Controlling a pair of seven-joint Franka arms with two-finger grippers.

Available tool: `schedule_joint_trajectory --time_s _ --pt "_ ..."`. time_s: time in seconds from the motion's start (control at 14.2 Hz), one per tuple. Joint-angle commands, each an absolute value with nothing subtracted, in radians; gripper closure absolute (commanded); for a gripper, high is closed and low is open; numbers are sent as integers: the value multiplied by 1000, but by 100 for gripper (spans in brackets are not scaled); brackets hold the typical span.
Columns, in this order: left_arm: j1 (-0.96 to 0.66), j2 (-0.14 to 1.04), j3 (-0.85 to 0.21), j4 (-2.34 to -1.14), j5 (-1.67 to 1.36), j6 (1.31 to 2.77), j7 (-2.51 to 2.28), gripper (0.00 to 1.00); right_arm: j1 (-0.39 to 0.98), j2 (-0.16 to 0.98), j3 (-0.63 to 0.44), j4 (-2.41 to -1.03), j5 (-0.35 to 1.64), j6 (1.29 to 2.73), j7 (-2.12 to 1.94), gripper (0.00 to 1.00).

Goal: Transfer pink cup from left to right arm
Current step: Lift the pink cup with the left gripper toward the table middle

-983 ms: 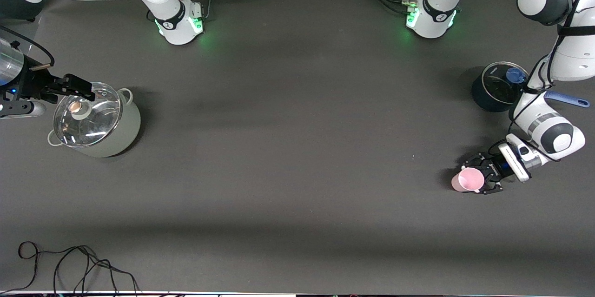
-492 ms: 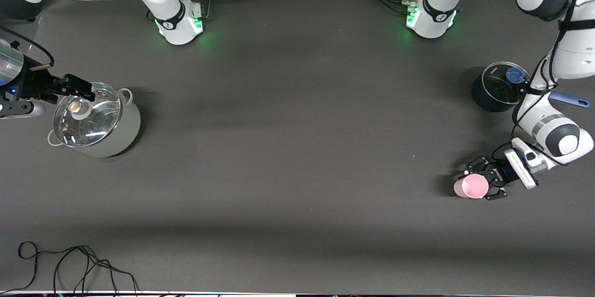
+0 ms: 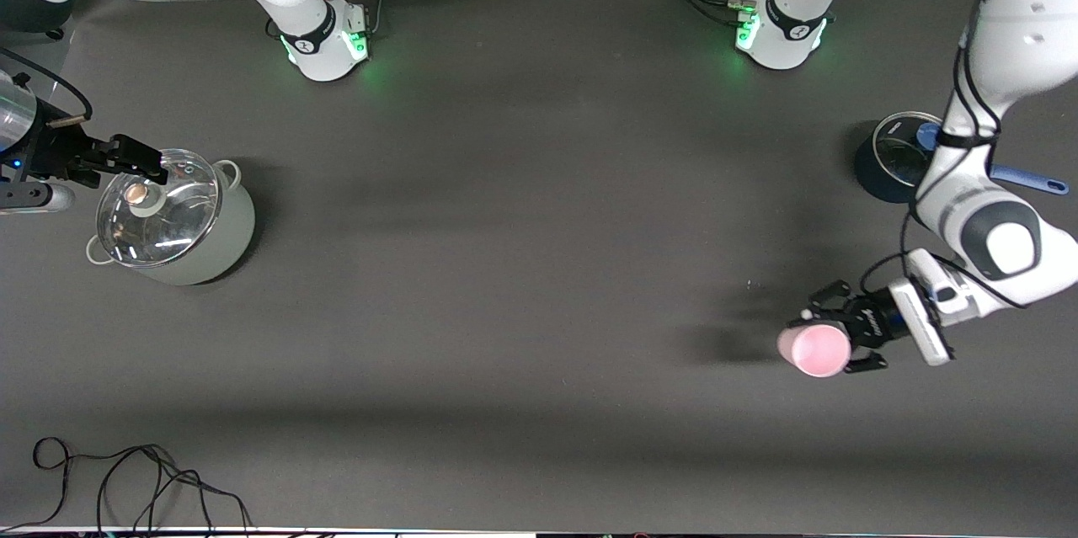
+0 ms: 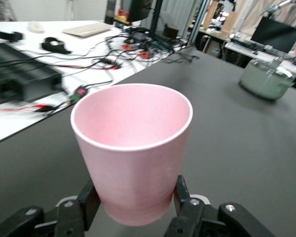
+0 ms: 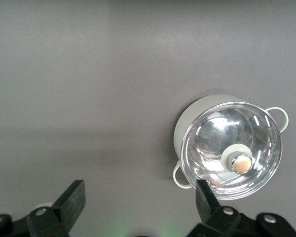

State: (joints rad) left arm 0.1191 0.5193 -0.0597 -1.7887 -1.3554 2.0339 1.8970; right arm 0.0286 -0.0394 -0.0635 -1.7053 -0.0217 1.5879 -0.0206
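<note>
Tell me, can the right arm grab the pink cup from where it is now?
Probably not yet. The right gripper hangs open over the lidded grey pot, while the left gripper holds the pink cup at the table's left-arm end. Only bare table lies between.

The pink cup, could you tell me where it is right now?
The pink cup is held in the left gripper, lifted over bare table at the left arm's end, with the dark pot its closest neighbour.

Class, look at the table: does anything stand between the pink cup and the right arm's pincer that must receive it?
Nothing visible does. The left pincer holds the pink cup; bare table stretches to the open right pincer, over the lidded pot.
</note>
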Motion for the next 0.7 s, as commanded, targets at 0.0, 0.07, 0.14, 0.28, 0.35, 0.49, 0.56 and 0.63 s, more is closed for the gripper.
schedule_joint_trajectory --time_s 0.0,0.07,0.14,0.28,0.35,0.49,0.56,0.63 --pt "5 367 -48 -1940 -1463 2109 1867 66 25 -20 -64 -1645 33 1540 101 2" --pt "-39 339 -48 -1954 -1503 2144 1865 67 26 -18 -64 -1623 73 1523 192 4" --pt "-87 312 -49 -1969 -1546 2179 1855 70 31 -15 -63 -1596 102 1504 284 5" --pt "-176 281 -49 -1973 -1581 2252 1824 70 37 -3 -54 -1536 141 1467 444 5" --pt "-211 259 -51 -1982 -1606 2285 1824 70 38 -2 -52 -1511 173 1457 522 5" --pt "-294 220 -60 -1977 -1629 2385 1830 69 57 -2 -51 -1479 266 1456 717 5" --pt "-343 200 -69 -1974 -1634 2452 1830 68 78 -2 -51 -1457 306 1456 817 5" --pt "-391 178 -80 -1970 -1641 2527 1827 67 113 -2 -51 -1441 333 1457 922 4"
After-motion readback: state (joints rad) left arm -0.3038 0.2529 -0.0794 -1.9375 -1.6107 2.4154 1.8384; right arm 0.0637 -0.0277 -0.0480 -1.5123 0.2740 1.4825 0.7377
